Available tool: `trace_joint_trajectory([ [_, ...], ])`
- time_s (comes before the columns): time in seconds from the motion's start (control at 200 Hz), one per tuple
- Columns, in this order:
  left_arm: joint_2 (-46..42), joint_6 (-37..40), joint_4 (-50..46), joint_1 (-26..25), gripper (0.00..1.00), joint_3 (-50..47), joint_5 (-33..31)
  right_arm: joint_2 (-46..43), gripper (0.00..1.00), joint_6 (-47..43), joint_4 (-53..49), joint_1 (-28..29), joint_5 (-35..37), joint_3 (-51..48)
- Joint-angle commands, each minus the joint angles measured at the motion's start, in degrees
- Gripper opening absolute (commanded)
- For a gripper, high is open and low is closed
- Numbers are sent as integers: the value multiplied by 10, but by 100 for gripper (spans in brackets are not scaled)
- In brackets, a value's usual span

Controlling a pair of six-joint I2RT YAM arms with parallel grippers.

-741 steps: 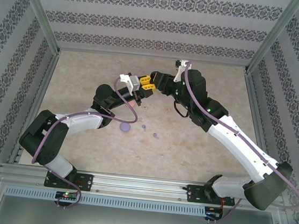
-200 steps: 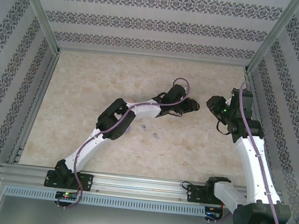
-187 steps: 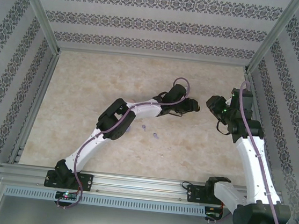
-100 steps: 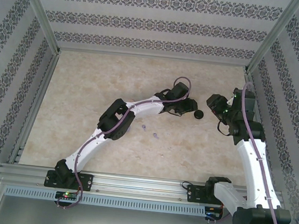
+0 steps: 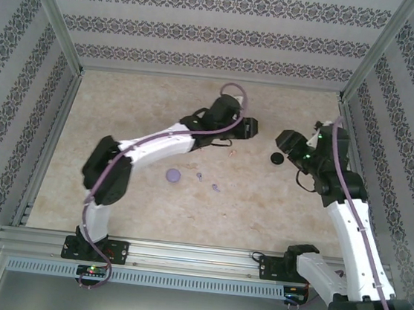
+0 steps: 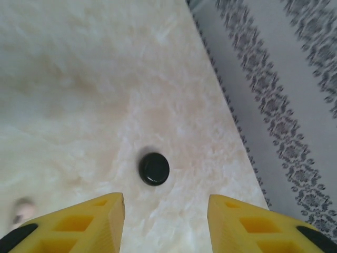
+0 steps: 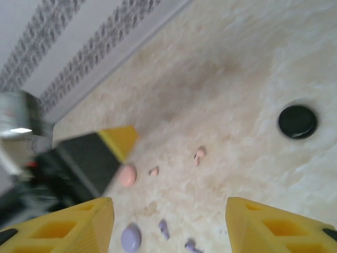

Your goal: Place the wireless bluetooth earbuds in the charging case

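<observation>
A black round charging case [image 5: 275, 158] lies flat on the table between my two grippers. My left gripper [image 5: 248, 127] hovers up and to the left of it, open and empty; in the left wrist view the black case [image 6: 154, 168] sits just beyond the yellow fingers [image 6: 100, 221]. My right gripper [image 5: 283, 140] hangs open high up to the right of the case, which shows at the right of its view [image 7: 297, 121]. Two pale pink earbuds [image 7: 199, 154] [image 7: 154, 171] and two purple earbuds [image 7: 164, 227] [image 7: 189, 245] lie loose on the table.
A pink round case [image 7: 127, 175] and a purple round case [image 5: 173, 174] lie left of the earbuds. The left gripper's yellow fingertip [image 7: 118, 139] juts into the right wrist view. Patterned walls and metal posts enclose the table [image 5: 121, 123].
The left gripper has let go of the black case, left it on the table, and drawn back up and to the left. Both grippers have opened wider. The right gripper has shifted slightly left.
</observation>
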Motion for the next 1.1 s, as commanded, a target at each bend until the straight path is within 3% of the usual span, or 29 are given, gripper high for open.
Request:
trace_joint_trajectory([
  [0.0, -78, 66, 21, 38, 47, -89, -70, 32, 61, -8, -1, 67, 37, -4],
  [0.215, -239, 71, 45, 135, 55, -256, -92, 164, 65, -26, 25, 239, 107, 22],
  [0.43, -346, 74, 45, 236, 62, -351, -80, 344, 66, -61, 32, 337, 108, 110],
  [0.595, -403, 67, 41, 288, 76, -393, -83, 483, 66, -82, 8, 378, 100, 216],
  [0.679, -426, 53, 19, 305, 94, -401, -116, 540, 66, -85, -3, 393, 96, 263],
  [0.734, -441, 54, 10, 313, 100, -406, -135, 575, 66, -90, -17, 402, 98, 297],
  [0.894, -493, 20, 15, 339, 99, -441, -184, 663, 67, -105, -85, 426, 130, 396],
  [1.094, -532, -16, 33, 384, 99, -475, -162, 732, 69, -104, -151, 446, 167, 471],
])
